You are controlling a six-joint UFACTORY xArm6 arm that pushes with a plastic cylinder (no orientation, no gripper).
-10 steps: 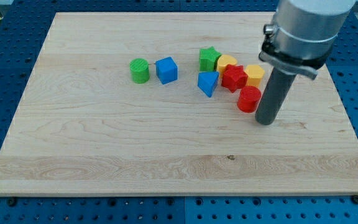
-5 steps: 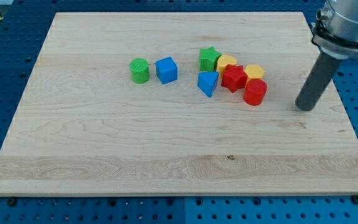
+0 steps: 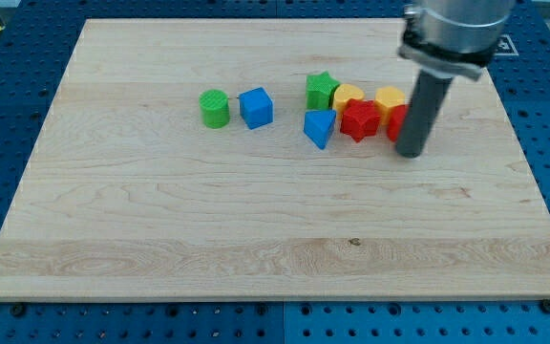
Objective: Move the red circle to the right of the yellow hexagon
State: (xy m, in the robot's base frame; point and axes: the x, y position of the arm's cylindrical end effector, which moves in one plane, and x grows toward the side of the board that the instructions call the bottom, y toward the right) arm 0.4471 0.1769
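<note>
The red circle (image 3: 394,122) is a short red cylinder, mostly hidden behind my rod. It sits just below the yellow hexagon (image 3: 389,99), touching or nearly touching it. My tip (image 3: 410,152) rests on the board at the red circle's right-lower side, against it. A red star (image 3: 358,120) lies left of the red circle.
A second yellow block (image 3: 348,96), a green star (image 3: 321,91) and a blue triangle (image 3: 320,128) cluster left of the red star. A blue cube (image 3: 256,108) and a green cylinder (image 3: 215,108) stand further left. The wooden board (image 3: 256,239) ends close to the view's right.
My rod swung out to the right, then came back left against the red circle. The red circle moved up and right, now beside the red star and under the yellow hexagon.
</note>
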